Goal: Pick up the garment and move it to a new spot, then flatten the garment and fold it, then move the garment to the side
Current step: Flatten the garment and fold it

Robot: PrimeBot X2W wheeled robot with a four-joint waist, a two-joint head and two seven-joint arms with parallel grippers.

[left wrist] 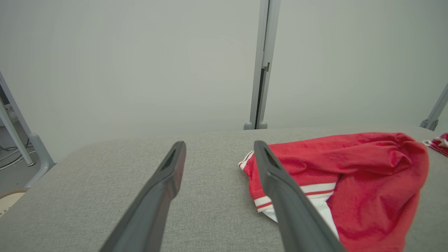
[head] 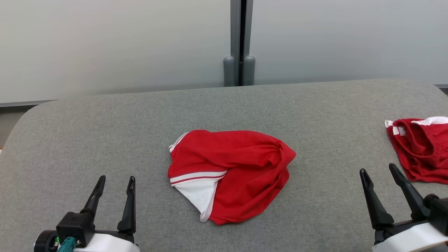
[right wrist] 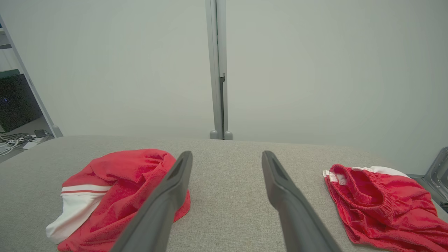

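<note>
Nearest to me, the left gripper [head: 117, 177] sits to the left of the red garment [head: 238, 168], near it but clear of it, with its fingers pointing away from me. Its jaws are spread wide and hold nothing. The right gripper [head: 377, 168] sits to the right of the red garment, farther from it than the left one, and touches no cloth. Its jaws are likewise spread and empty, and its fingers lean slightly left.

The red garment lies in the middle of the grey table [head: 105, 122], between the two grippers and level with their fingers. I record it as crumpled, not flat. The red cloth is bunched in folds toward its right end, and a white panel edged by a white-and-red stripe shows at its near left corner. It rests on the table, unheld.

Well apart to the right of the red garment lies a second red garment [head: 420, 150] with white trim, also crumpled. The right wrist view shows a gathered waistband on it, and bare table between it and the right gripper's fingers.

Beyond the red garment the table ends in a rounded far edge. Straight behind that stands a grey post [head: 239, 42] between two pale panels [head: 105, 45].
</note>
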